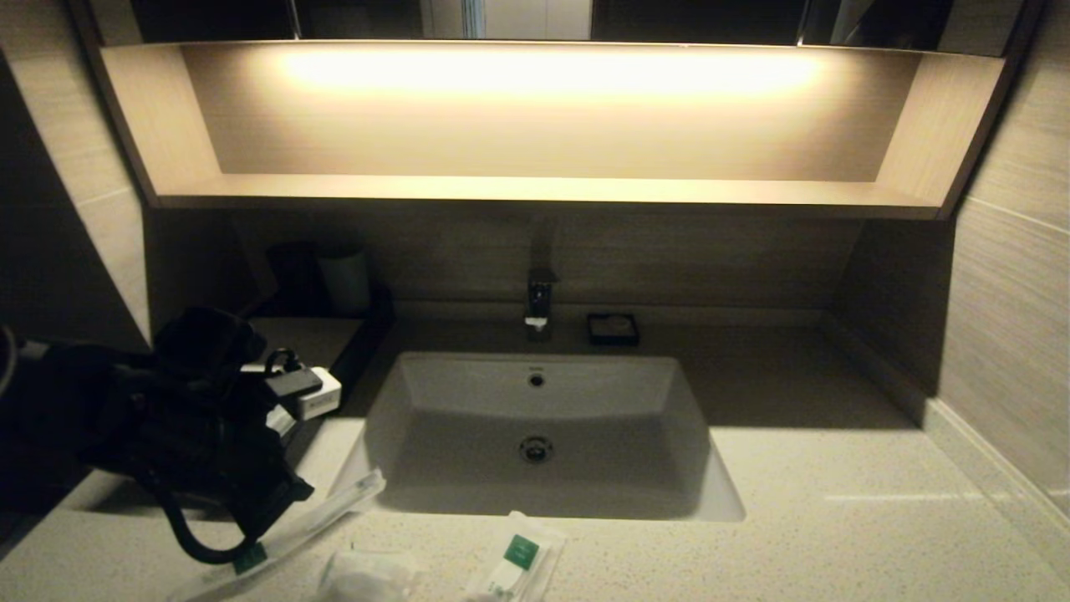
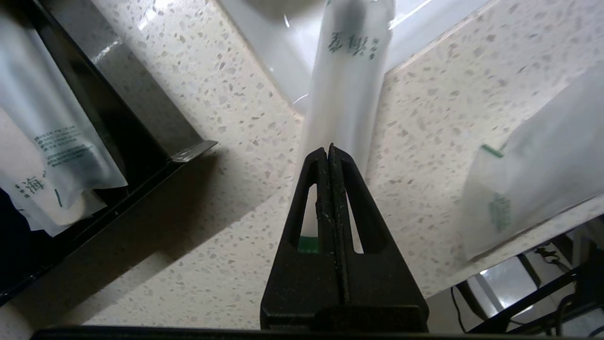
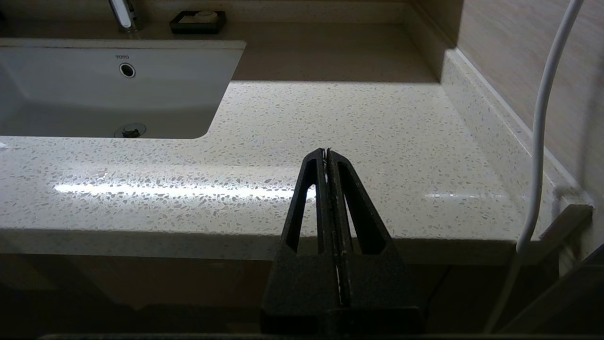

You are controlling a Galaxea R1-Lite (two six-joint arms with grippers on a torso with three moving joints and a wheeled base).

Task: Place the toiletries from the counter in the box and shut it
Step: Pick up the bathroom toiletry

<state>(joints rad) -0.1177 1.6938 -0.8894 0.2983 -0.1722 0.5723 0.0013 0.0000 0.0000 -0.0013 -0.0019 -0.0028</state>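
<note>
The left gripper (image 2: 329, 150) hangs over the speckled counter (image 1: 836, 518) at the sink's (image 1: 535, 418) near left corner, its two fingers pressed flat together, clenched on nothing that can be seen between them; directly beneath and beyond its tips lies a long toothbrush packet (image 2: 347, 85), a slim translucent sleeve with green print, stretching away from the claw until its far end overhangs the white rim of the sink, while a green patch of it shows under the fingers' base; whether the tips touch the sleeve cannot be told; off to one side of the claw, near but apart from it, a second frosted packet with a green mark (image 2: 533, 174) lies at the counter's front edge; on the other side, the black box (image 2: 118, 127) stands open with its corner close to the fingers, and pale printed sachets (image 2: 52, 141) lie inside it; in the head view a crumpled clear packet (image 1: 368, 575) rests on the counter between the long sleeve and the green-marked one; the right gripper (image 3: 327, 152) is clenched too, empty, held in front of the counter's front edge on the right of the sink, well apart from every packet; far ahead of it a black soap dish (image 3: 197, 21) sits beside the faucet (image 1: 539, 293).
</note>
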